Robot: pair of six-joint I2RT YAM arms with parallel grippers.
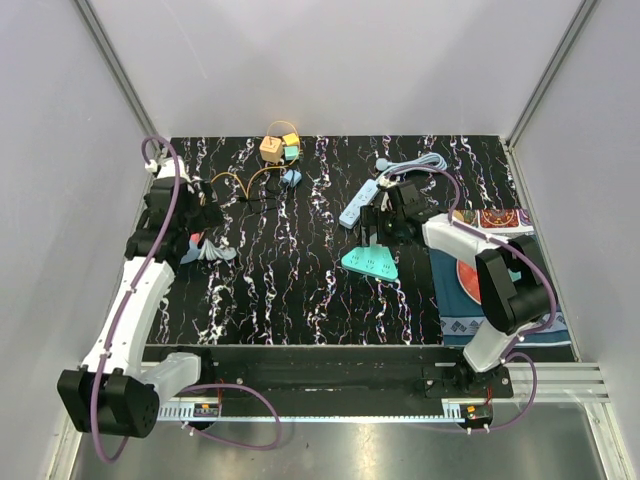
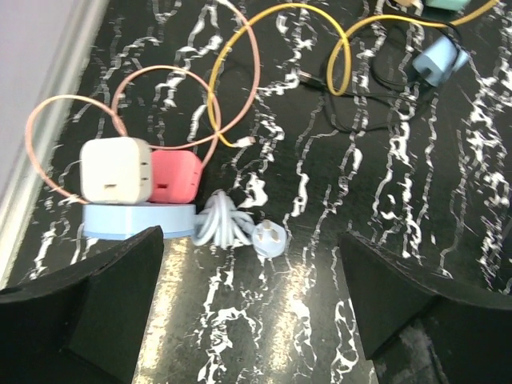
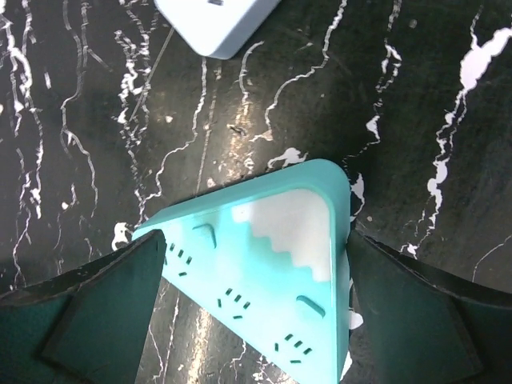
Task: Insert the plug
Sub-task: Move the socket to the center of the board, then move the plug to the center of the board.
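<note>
Black fingers (image 3: 96, 304) of the right gripper (image 3: 256, 264) stand wide apart, one on each side of a teal triangular power strip (image 3: 264, 240) that lies flat on the black white-veined tabletop (image 1: 300, 290), right of centre; the frames do not show whether they touch it. Its glossy plastic top carries short dark slot marks in small groups, two raised oblong bumps and a white saw-toothed patch near one corner. No lettering can be read on it. Just beyond it lies a pale blue rectangular power strip (image 3: 216, 20).

On the left side, the left gripper (image 2: 250, 256) also gapes wide and holds nothing. Just beyond its fingers rests a pale blue plug (image 2: 268, 238), small with a round face, attached to a white coiled cord (image 2: 222, 222); its pins are too small to make out. Left of the cord, a white cube adapter (image 2: 116, 170) and a red cube adapter (image 2: 176, 178) sit side by side, touching, on a pale blue flat slab (image 2: 136, 220). A pink cable (image 2: 152, 72) and a yellow cable (image 2: 340, 48) loop behind. No brand or label is legible.
</note>
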